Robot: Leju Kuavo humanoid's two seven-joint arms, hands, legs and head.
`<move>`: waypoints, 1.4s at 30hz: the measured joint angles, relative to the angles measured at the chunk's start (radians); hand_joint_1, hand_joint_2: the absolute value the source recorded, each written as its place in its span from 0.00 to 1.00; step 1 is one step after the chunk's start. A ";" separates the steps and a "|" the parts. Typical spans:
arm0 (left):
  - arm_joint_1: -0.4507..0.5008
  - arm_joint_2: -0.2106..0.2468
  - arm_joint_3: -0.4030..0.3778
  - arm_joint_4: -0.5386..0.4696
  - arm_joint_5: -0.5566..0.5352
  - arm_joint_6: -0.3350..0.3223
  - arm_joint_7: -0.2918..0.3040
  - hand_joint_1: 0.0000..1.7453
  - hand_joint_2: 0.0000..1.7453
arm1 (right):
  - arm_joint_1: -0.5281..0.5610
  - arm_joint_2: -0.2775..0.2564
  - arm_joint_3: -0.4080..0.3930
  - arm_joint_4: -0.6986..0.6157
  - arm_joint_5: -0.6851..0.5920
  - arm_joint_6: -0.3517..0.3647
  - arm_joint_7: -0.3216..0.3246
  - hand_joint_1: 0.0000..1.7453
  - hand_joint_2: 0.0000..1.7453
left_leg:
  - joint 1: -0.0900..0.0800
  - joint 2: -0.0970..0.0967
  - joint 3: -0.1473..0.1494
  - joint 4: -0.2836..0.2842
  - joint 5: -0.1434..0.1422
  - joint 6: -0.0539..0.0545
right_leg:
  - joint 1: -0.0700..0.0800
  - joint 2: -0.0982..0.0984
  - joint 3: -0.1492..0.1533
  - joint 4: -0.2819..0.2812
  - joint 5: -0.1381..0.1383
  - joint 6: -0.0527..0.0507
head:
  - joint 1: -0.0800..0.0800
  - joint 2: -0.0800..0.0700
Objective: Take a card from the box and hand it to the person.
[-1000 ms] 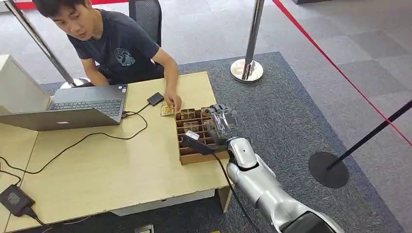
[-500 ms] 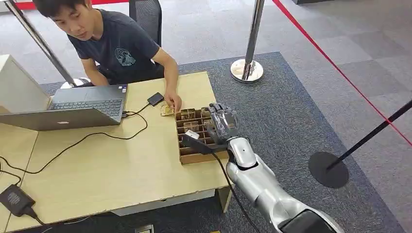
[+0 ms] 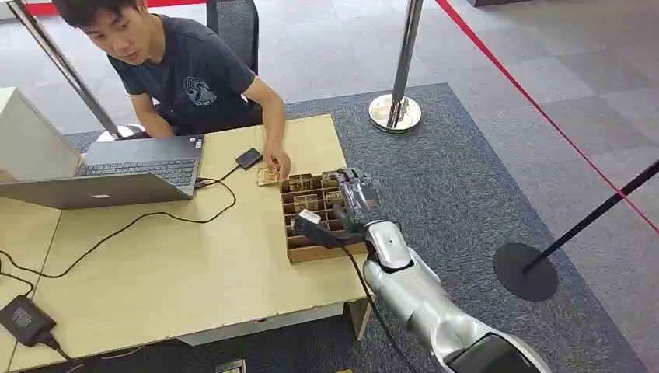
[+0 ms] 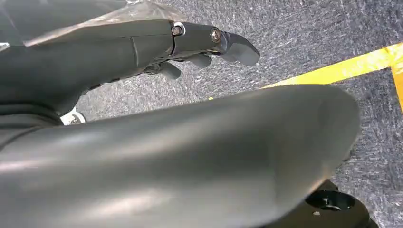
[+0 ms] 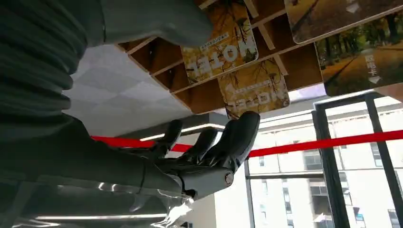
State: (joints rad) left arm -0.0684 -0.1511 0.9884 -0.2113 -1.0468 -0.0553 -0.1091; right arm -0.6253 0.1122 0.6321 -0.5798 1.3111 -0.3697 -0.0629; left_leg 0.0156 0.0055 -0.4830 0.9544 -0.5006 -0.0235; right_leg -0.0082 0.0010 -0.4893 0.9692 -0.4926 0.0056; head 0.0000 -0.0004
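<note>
The right hand (image 3: pixel 358 200) is low at the box's (image 3: pixel 299 250) far right compartments, fingers apart and lightly curled, holding nothing. Cards (image 5: pixel 223 50) stand in the compartments just beside its fingers (image 5: pixel 237 137). The left hand (image 4: pixel 142 47) hangs over the carpet, loosely extended and empty.

Person's hand (image 3: pixel 277 165) crowds the box (image 3: pixel 315 214) — thin dividers (image 5: pixel 266 35) split its compartments.

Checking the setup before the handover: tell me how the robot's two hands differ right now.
The right hand is low at the card box on the table; the left hand hangs over grey carpet. The right hand sits close to the cards; the left hand is near none. Both hold nothing, fingers apart.
</note>
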 joint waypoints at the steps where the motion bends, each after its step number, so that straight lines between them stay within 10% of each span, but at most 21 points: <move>1: 0.000 0.000 0.000 0.000 0.000 0.000 0.000 0.00 0.00 | -0.001 0.000 -0.001 0.004 0.000 -0.001 0.000 0.46 1.00 | 0.000 0.000 0.000 0.000 0.000 0.000 | 0.000 0.000 0.000 0.000 0.000 0.000 | 0.000 0.000; 42: 0.000 0.000 0.000 0.001 -0.011 0.003 0.000 0.00 0.00 | -0.023 0.006 -0.018 0.075 -0.010 -0.009 0.004 0.43 1.00 | 0.000 0.000 -0.001 0.000 0.000 0.000 | 0.000 0.000 -0.001 0.000 0.000 0.000 | 0.000 0.000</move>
State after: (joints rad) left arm -0.0685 -0.1511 0.9884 -0.2106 -1.0575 -0.0523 -0.1091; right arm -0.6485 0.1183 0.6142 -0.5047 1.3016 -0.3784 -0.0587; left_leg 0.0156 0.0055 -0.4839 0.9543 -0.5005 -0.0234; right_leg -0.0082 0.0010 -0.4901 0.9692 -0.4925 0.0055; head 0.0004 -0.0004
